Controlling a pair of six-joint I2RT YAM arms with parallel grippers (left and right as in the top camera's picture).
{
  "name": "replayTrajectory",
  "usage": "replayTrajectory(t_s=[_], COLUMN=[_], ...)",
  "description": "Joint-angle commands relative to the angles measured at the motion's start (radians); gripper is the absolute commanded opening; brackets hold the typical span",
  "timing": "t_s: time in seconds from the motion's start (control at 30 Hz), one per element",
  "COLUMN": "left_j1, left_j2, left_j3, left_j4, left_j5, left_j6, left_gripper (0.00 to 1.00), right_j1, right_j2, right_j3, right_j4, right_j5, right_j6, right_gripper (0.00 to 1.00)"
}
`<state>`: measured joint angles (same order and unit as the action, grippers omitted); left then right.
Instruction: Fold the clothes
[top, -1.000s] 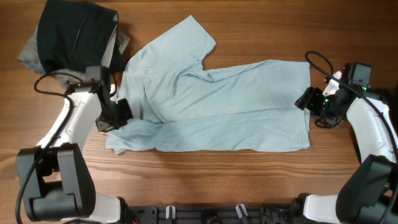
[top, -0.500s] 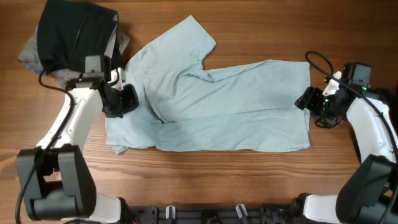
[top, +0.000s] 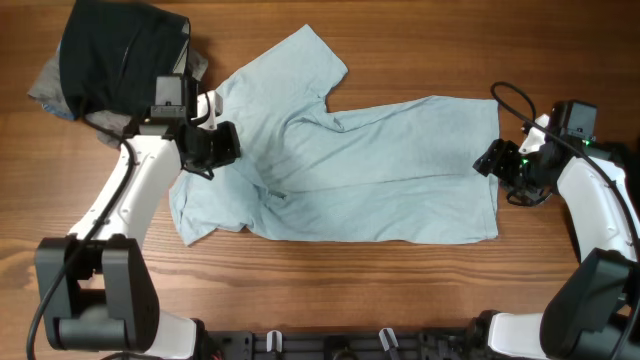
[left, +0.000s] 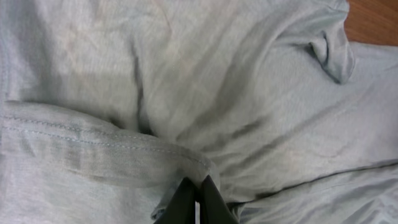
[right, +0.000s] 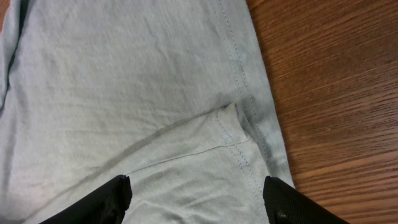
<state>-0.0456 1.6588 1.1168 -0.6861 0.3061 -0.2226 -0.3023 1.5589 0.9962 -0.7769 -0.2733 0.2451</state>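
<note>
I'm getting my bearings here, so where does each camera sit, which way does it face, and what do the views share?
Overhead: fixed above the table, facing straight down at the light blue T-shirt and dark clothes pile; left end effector and right end effector show.
Left wrist: on the left arm, facing down at bunched shirt; its fingers show, shut on a fold.
Right wrist: on the right arm, facing down at shirt hem and wood; its fingers show, spread open.
Shared: all three show the shirt.

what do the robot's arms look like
Both the left arm and right arm have white tube-like links with black joints, bases and jaws. A black cable loops by the right wrist, where a small green light glows.
</note>
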Motion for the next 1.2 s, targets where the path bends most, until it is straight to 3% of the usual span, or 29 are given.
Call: replayTrajectory(t_s=[0.0,0.17,0.2,0.23,0.27,0.3,0.33,0.37,0.5,0.57,0.67,0.73,0.97,1.1,1.17], left_j1=[-0.01,-0.01,-0.01,-0.01,-0.008,-0.006,-0.001,0.007,0.086,0.151,0.221,0.256,0.257,0.258,0.258], left_j2=[0.006,0.006,0.006,0.006,0.006,0.006,0.006,0.006,0.006,0.006,0.008,0.008,0.01,0.01,0.012], left_j3=[0.016,0.017,0.017,0.017,0.017,0.017,0.017,0.017,0.017,0.014,0.006,-0.018,-0.156,-0.202,-0.226], left_j4=[0.031,0.103,0.1,0.086,0.048,0.019,-0.016,-0.054,-0.229,-0.312,-0.354,-0.347,-0.278,-0.185,-0.139], left_j5=[-0.039,-0.066,-0.073,-0.085,-0.119,-0.143,-0.171,-0.197,-0.23,-0.229,-0.233,-0.228,-0.147,-0.151,-0.151], left_j6=[0.005,-0.002,-0.002,-0.002,-0.002,-0.002,-0.002,-0.002,-0.002,0.002,0.011,0.01,0.058,0.054,0.05], left_gripper=[0.04,0.04,0.08,0.36,0.52,0.59,0.75,0.76,0.75,0.63,0.59,0.5,0.5,0.28,0.23], right_j1=[0.0,0.0,0.0,0.0,0.0,0.0,0.0,0.0,0.0,0.0,0.0,0.0,0.0,0.0,0.0], right_j2=[0.012,0.012,0.012,0.012,0.012,0.012,0.012,0.012,0.012,0.012,0.012,0.012,0.012,0.012,0.012], right_j3=[0.0,0.0,0.0,0.0,0.0,0.0,0.0,0.0,0.0,0.0,-0.001,-0.002,-0.002,-0.002,-0.002], right_j4=[0.002,-0.001,-0.002,-0.002,-0.002,-0.003,-0.003,-0.006,-0.015,-0.025,-0.042,-0.057,-0.064,-0.063,-0.061], right_j5=[-0.016,-0.016,-0.016,-0.016,-0.016,-0.016,-0.016,-0.016,-0.016,-0.016,-0.016,-0.015,-0.011,0.026,0.068], right_j6=[-0.007,-0.007,-0.007,-0.007,-0.007,-0.007,-0.007,-0.008,-0.009,-0.009,-0.009,-0.009,-0.008,-0.005,0.01], right_gripper=[0.73,0.73,0.73,0.73,0.72,0.73,0.73,0.73,0.73,0.74,0.75,0.77,0.78,0.77,0.78])
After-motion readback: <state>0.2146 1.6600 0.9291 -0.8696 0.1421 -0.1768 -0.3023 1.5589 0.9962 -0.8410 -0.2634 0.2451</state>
